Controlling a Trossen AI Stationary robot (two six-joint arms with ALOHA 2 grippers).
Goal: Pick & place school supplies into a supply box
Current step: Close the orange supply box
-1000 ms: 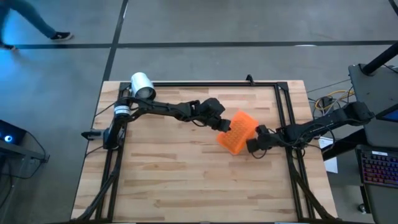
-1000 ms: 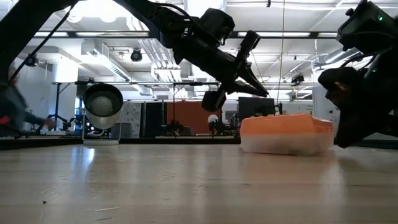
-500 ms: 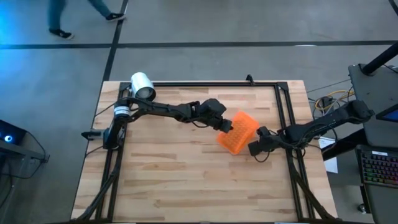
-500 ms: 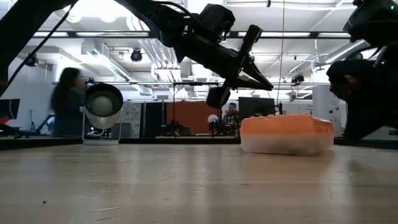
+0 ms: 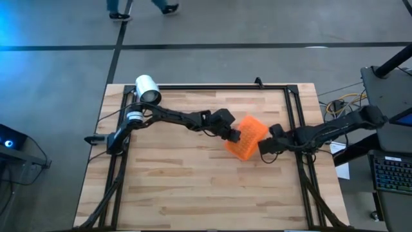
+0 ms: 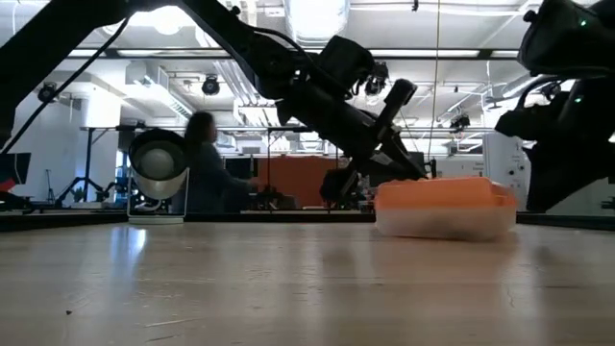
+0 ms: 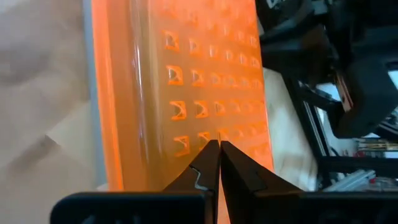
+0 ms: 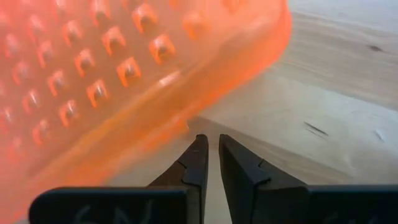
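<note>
Supply box [image 5: 246, 137], both hands [image 7: 219, 149] pressed close

Supply box [image 6: 444, 206] contents obscured by orange lid [image 5: 246, 136]. Person [image 6: 205, 173] behind table blurred; another cut off at high view's top edge.

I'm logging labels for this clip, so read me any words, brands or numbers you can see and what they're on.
None can be read.
The supply box lid carries only a raised grid pattern, no lettering.
The white cylinder shows no legible label.
Signs in the room behind the table are too blurred to read.
</note>
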